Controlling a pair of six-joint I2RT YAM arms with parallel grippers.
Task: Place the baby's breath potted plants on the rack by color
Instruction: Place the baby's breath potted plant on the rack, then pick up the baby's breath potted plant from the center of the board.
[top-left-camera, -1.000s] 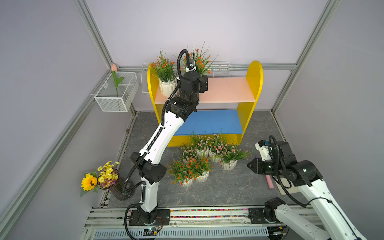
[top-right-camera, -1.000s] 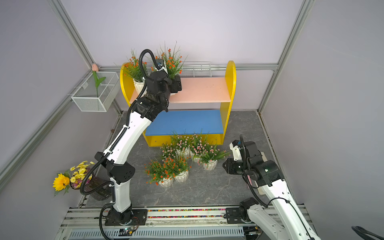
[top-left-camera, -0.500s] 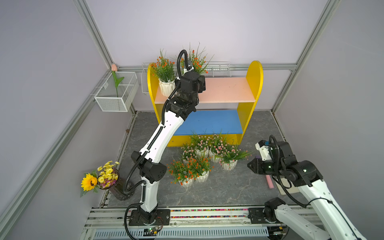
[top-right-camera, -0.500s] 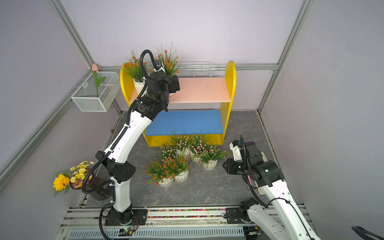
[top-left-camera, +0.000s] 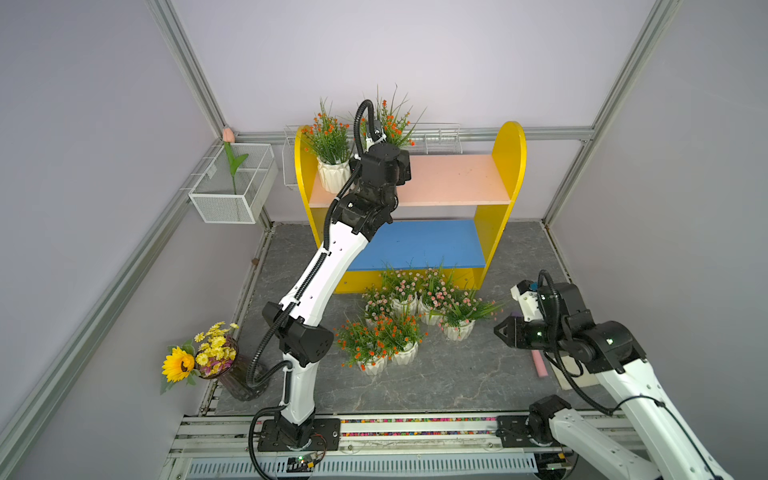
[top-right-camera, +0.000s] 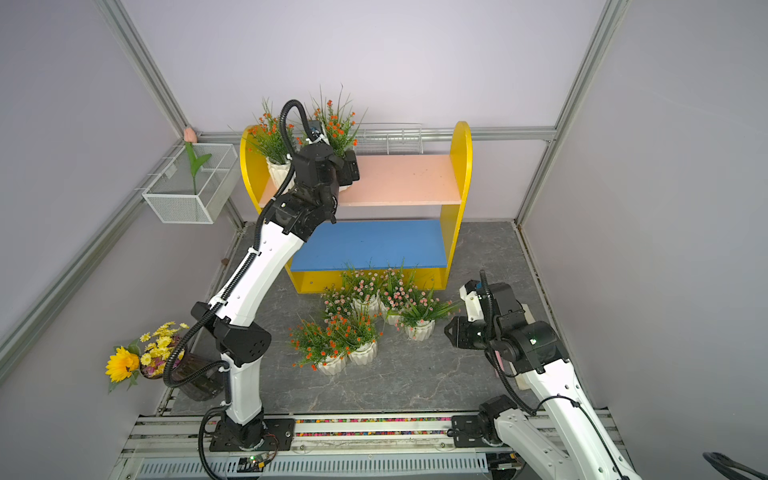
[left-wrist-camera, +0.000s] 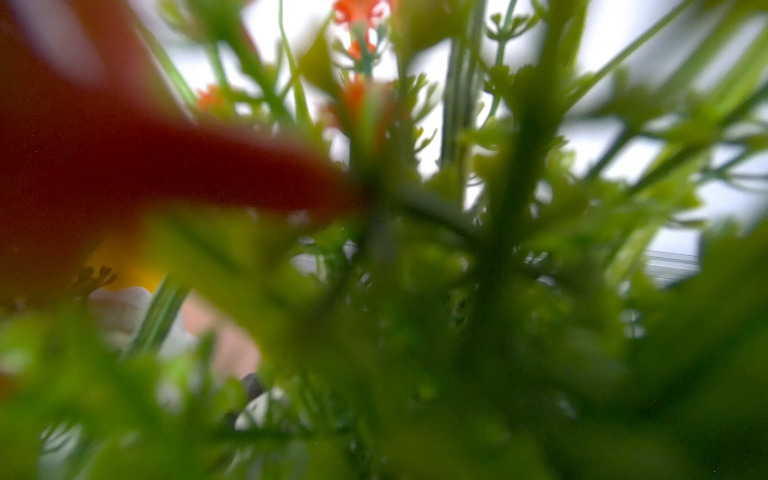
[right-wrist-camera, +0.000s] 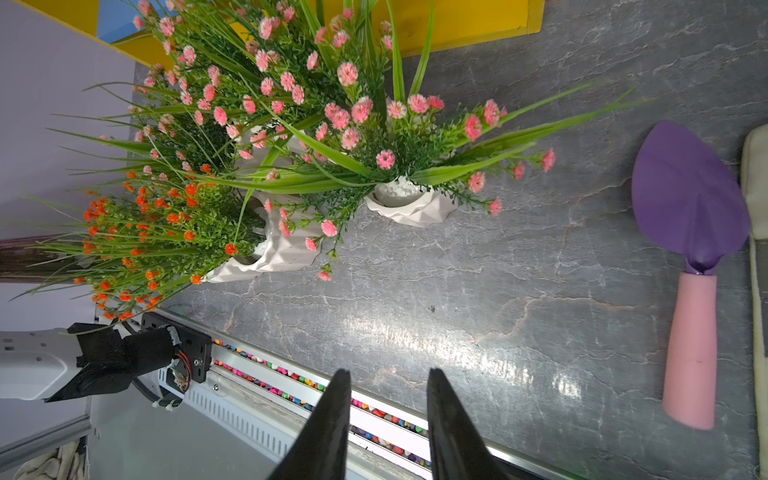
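Note:
The rack (top-left-camera: 509, 166) stands at the back, with a pink upper board (top-left-camera: 453, 178) and a blue lower board (top-left-camera: 419, 245). One orange baby's breath potted plant (top-left-camera: 330, 141) stands at the upper board's left end. My left gripper (top-right-camera: 351, 168) is beside it, shut on a second orange plant (top-left-camera: 392, 120) over that board. Foliage (left-wrist-camera: 415, 249) fills the left wrist view and hides the fingers. On the floor in front of the rack are two orange plants (top-left-camera: 374, 340) and several pink ones (top-left-camera: 428, 295). My right gripper (right-wrist-camera: 388, 370) is open and empty, to their right.
A wire basket (top-left-camera: 232, 187) with a tulip hangs on the left wall, and another wire basket (top-left-camera: 440, 133) sits behind the rack. A sunflower vase (top-left-camera: 208, 357) stands front left. A purple trowel (right-wrist-camera: 690, 208) with a pink handle lies near my right arm. The base rail (top-left-camera: 415, 424) runs along the front.
My right gripper's jaws have spread wider. The left arm and the orange plant at it have shifted slightly left over the upper board.

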